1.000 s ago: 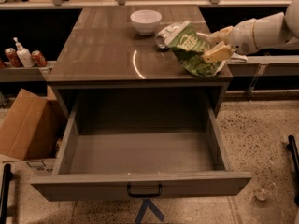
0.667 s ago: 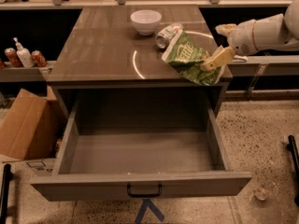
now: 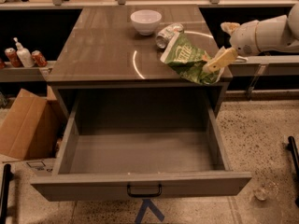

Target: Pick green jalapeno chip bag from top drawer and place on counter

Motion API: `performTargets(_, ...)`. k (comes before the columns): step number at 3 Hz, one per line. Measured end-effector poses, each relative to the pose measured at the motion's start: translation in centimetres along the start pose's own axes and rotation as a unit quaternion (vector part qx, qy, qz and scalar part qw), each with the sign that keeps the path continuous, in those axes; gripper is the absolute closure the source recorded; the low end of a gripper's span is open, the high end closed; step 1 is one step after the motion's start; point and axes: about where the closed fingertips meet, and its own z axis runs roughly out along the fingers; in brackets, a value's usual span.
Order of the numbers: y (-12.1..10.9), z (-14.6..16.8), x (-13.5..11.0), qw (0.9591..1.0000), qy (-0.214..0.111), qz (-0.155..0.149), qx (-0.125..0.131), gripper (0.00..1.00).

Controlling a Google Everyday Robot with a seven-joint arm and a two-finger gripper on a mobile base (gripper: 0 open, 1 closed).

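The green jalapeno chip bag point(image 3: 189, 59) lies crumpled on the counter point(image 3: 103, 45) near its front right corner, with its white logo facing up. My gripper point(image 3: 225, 43) is at the counter's right edge, beside the bag's right end. It is open: the lower tan finger point(image 3: 222, 59) rests over the bag's right tip and the upper finger point(image 3: 229, 27) stands well apart from it. The top drawer point(image 3: 140, 183) is pulled fully out below the counter and its inside shows nothing.
A white bowl point(image 3: 145, 21) and a crushed silvery can point(image 3: 166, 35) sit on the counter just behind the bag. A brown cardboard box point(image 3: 25, 122) stands on the floor left of the drawer. Bottles and cans point(image 3: 23, 56) fill a shelf at left. A small glass point(image 3: 266, 190) lies on the floor at right.
The fingers have spread apart and let go of the bag. The bag has shifted slightly left and settled flat on the counter while the arm drew back to the right.
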Motion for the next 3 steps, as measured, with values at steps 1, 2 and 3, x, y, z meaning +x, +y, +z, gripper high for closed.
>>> performTargets(1, 0.0, -0.8, -0.4, 0.9999, -0.011, -0.004, 0.006, 0.00)
performTargets(2, 0.2, -2.8, -1.9, 0.9987, -0.041, -0.021, 0.019, 0.00)
performTargets(3, 0.6, -5.2, -3.1, 0.9964, -0.067, -0.038, 0.036, 0.00)
